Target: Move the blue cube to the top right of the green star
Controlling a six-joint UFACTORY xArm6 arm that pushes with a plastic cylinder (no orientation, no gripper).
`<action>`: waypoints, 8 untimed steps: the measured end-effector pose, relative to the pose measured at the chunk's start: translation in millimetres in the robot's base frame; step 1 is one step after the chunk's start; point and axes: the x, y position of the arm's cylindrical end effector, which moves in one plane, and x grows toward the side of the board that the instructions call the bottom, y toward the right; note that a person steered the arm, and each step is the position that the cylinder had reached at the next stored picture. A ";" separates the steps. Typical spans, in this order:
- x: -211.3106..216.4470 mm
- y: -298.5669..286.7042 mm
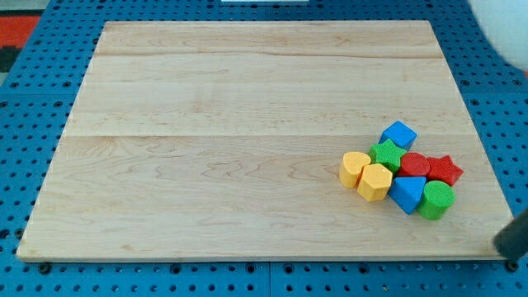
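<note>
Pale wooden board (247,99) on a blue pegboard bench (25,124); you see eight blocks clustered near the board's right edge, toward its bottom right corner. Blue cube (398,134): topmost of the cluster, turned so that one corner points toward the view's bottom; as a cube it shows you no long axis. It touches the green star (386,153) at that star's upper right. Right of the star lie a red block (415,164), shape unclear, and a red star (445,170). Left of it sit a yellow heart-like block (355,168) and a yellow hexagon (374,182). Below it, a second blue block (407,193), wedge-like, and a green cylinder (436,200).

A dark blurred shape (516,239) enters at the bench's bottom right corner, over the board's corner; my tip itself cannot be made out, so you cannot tell its place relative to the blocks. My gripper's jaws cannot be made out; it holds nothing.
</note>
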 end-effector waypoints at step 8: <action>-93.3 -36.1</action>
